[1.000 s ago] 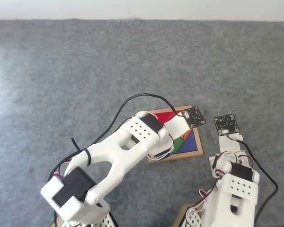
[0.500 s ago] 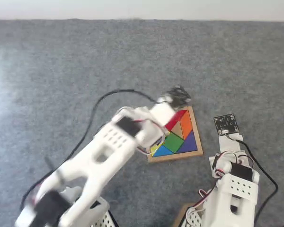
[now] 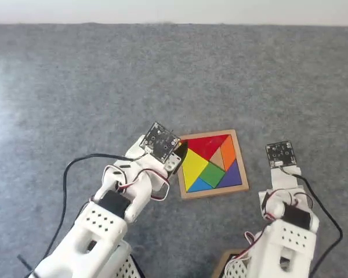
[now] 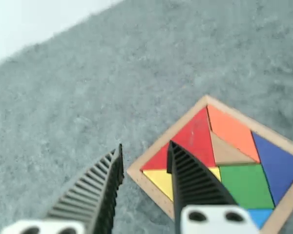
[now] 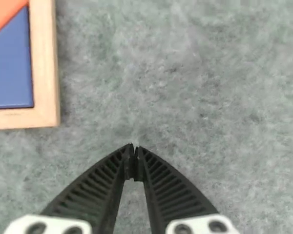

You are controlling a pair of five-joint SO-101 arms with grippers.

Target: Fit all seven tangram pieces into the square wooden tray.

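Arms are sitting side by side at the near edge of the grey felt. The left arm is stretching forward and slanting toward the tray. The left pincer is hanging with its jaws moderately wide and gripping nothing. One finger is sitting over the tray's nearest corner and the other over bare felt just beside it. The right arm is pointing straight ahead. The right pincer is aiming down at the felt with its fingers pressed together and nothing between them.

The square wooden tray is lying flat between the two pincers, turned slightly off square with the table edge. It is just beside the left pincer and a little apart from the right one.

- The red triangle is lying with its long edge along the rim farthest from both pincers.
- The yellow triangle is lying with its long edge along the rim beside the left pincer.
- Both points are aiming at the tray's middle, where the green square and tan triangle are resting.
- The orange piece and blue piece are filling the side toward the right pincer.
- The light-blue triangle is lying against the near rim.
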